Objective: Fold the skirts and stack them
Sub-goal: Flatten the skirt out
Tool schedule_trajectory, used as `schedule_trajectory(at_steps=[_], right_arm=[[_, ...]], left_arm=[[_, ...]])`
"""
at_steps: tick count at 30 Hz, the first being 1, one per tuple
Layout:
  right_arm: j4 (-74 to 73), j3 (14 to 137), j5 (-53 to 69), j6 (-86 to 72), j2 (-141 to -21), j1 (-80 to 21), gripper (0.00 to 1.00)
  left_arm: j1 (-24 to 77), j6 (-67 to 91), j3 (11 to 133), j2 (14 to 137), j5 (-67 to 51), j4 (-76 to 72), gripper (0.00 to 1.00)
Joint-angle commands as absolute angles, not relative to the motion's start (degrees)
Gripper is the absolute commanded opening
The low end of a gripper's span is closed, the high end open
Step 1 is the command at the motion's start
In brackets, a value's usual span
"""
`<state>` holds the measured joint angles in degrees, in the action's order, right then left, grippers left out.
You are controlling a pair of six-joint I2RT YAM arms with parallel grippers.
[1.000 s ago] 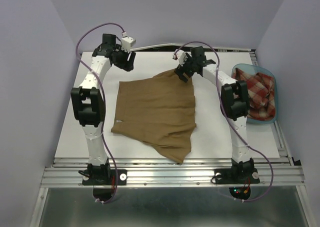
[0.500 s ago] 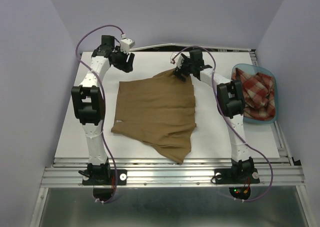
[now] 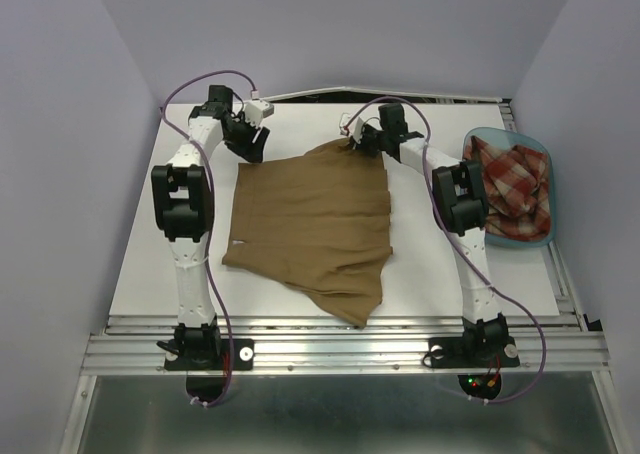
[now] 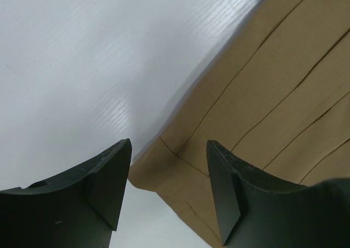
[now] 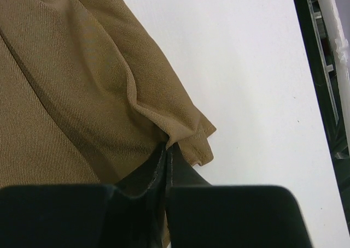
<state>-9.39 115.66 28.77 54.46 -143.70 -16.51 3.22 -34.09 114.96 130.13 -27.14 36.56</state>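
- White tabletop between pale lilac walls fills the overhead view. The tan skirt lies spread flat in the middle of the frame.
- At the right edge of that view the plaid skirt sits crumpled in the blue tub, well apart from the tan one.
- The right gripper, at upper centre of the overhead view, has its jaws pressed together on a raised fold of cloth just inside the tan skirt's upper-right corner. The stitched edge of that corner pokes out beside the fingers.
- The left gripper hangs over the upper-left corner with its jaws apart and nothing in them. Its wrist view shows the corner lying between the two fingers; whether they touch the cloth I cannot tell.
- Step in hand, as I judge it: take both top corners so the skirt can be folded toward the bottom of the frame.
- To do it well, the left gripper should come down astride the corner and bite in past the seam rather than at the tip. It should close fully before either arm lifts, and then both arms should rise evenly so the top edge is taut and the fold lands square.
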Motion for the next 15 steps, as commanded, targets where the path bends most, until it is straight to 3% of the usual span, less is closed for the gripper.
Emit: schedule_trajectory(at_steps=[1,15], right_arm=[[-13.01,113.99,29.00,52.74,-141.69,-16.17,0.01],[-11.87,121.55,22.94,49.40,-142.03,-16.17,0.01]], left_arm=[[3.08,-40.95,114.27,127.71,-27.34,38.95,0.68],[3.08,-47.02,121.47,134.83,-29.78,44.56,0.56]])
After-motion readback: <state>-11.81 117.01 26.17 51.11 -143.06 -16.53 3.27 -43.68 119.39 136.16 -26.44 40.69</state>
